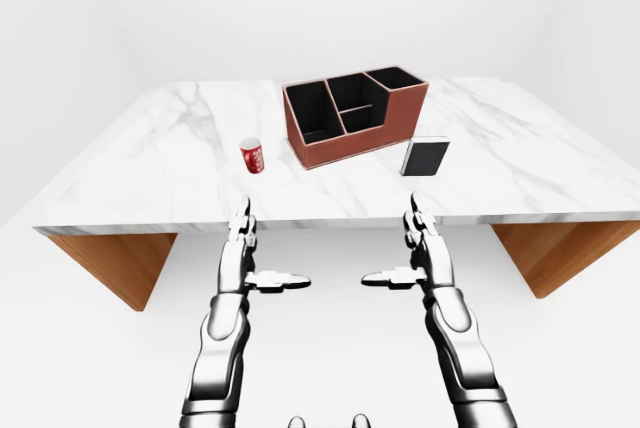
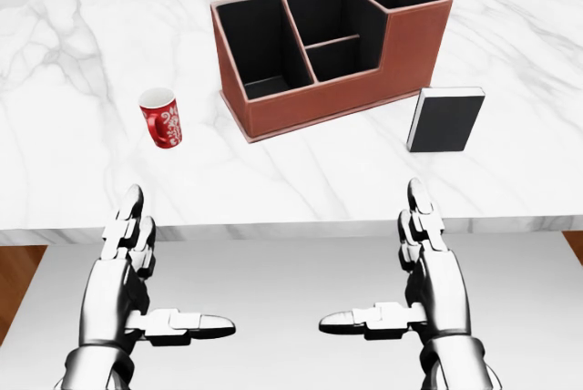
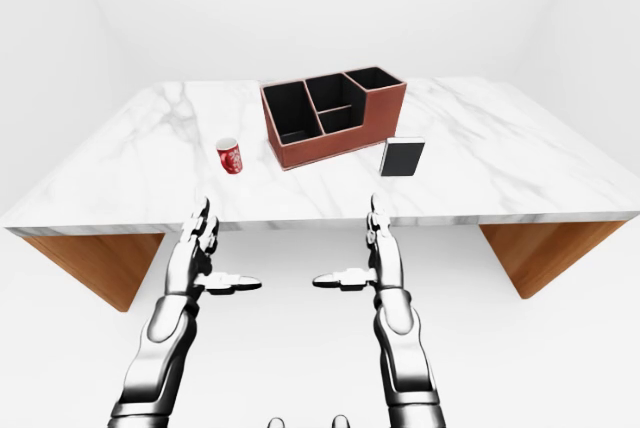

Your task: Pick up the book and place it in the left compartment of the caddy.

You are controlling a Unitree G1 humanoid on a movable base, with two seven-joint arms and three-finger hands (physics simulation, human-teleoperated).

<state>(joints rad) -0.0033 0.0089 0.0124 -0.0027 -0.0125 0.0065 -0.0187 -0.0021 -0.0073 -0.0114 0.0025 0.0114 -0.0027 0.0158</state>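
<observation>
Book [image 2: 445, 120] standing upright on the marble table [image 2: 55, 153], just beside the caddy [image 2: 332, 53] at the caddy's 4 o'clock in the head view, dark cover facing the camera, long axis roughly vertical with a slight lean; contact with the caddy wall not determinable. Right hand [image 2: 426, 267] below the table edge, holding nothing, fingers extended and apart, thumb pointing inward. Left hand [image 2: 127, 267] in the mirrored pose, likewise spread and holding nothing. Book at about 12 o'clock from the right hand, well apart, across the table edge; at about 2 o'clock from the left hand and farther off. Right hand judged the nearer and better placed for the pick. Target left compartment [image 2: 260, 48] at roughly 10 o'clock from the book. Red cup [image 2: 161, 117] at the caddy's 8 o'clock, clear of the likely path.
</observation>
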